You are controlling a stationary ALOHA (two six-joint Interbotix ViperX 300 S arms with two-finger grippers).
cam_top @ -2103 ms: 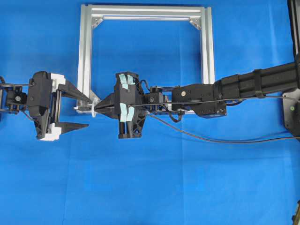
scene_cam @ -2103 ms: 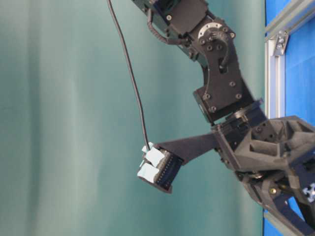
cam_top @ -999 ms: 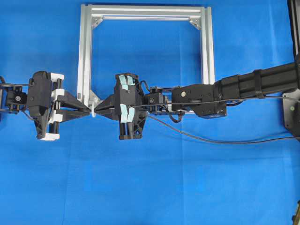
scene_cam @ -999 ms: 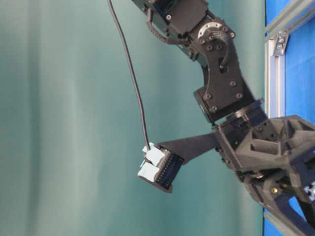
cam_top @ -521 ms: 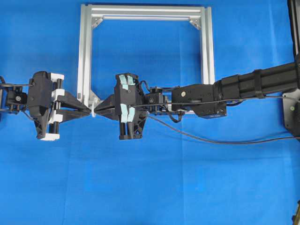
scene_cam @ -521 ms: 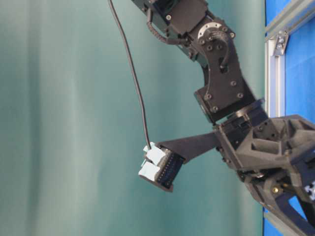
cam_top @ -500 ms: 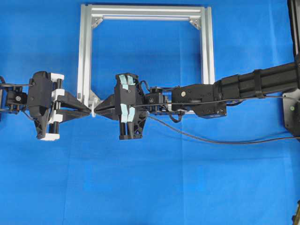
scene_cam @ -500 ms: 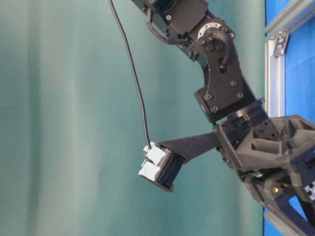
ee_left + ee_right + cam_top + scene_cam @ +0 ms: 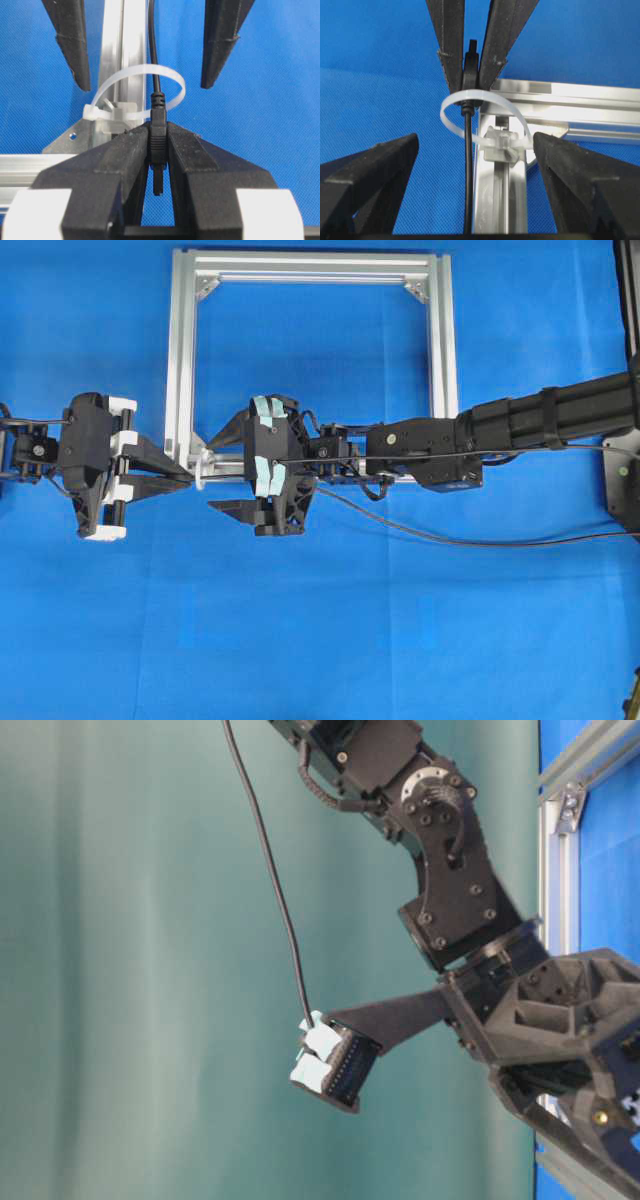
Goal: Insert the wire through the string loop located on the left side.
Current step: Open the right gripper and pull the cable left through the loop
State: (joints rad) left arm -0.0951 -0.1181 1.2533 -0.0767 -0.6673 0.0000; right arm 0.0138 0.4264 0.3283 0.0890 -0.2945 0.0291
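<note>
Readable text: none was visible in any view.
Labels, brands, numbers: none could be read on arms, frame or cloth.

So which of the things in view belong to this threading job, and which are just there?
Job:
wire, through the loop
string loop
left gripper, shut on the plug
right gripper, open

Just there:
aluminium frame
blue cloth

surface: blue cloth (image 9: pixel 400 640) | backdrop: teal, apparently a curtain (image 9: pixel 130 970)
</note>
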